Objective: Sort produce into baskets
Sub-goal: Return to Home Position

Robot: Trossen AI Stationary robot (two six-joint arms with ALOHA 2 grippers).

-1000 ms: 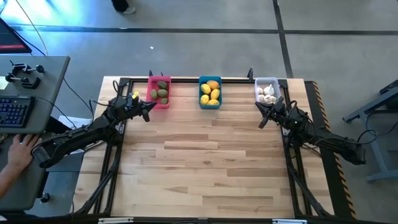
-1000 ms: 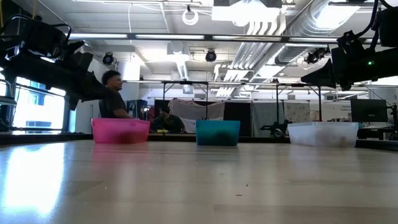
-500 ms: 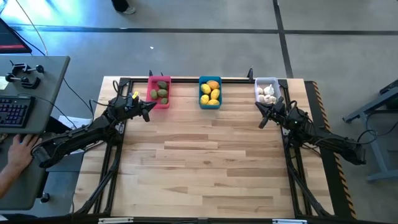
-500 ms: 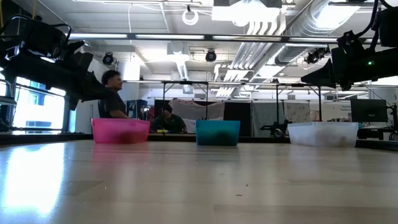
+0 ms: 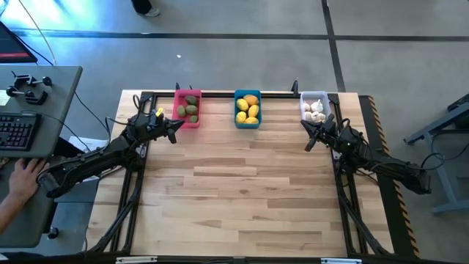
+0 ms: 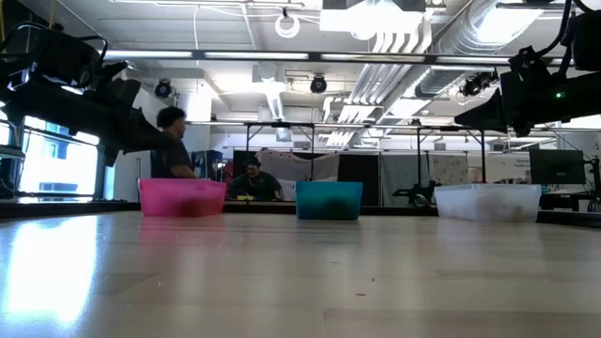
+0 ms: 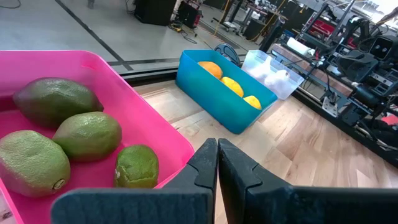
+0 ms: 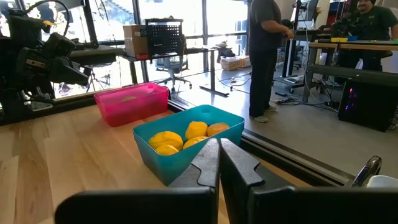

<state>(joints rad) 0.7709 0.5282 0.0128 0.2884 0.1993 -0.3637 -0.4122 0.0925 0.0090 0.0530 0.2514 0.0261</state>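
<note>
High view: left jaws just beside pink bin point(image 5: 187, 125), right jaws near white bin point(image 5: 314, 94), both closed, empty

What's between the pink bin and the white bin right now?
Only the blue bin, holding yellow-orange lemons, stands between the pink bin and the white bin. The high view shows it.
</note>
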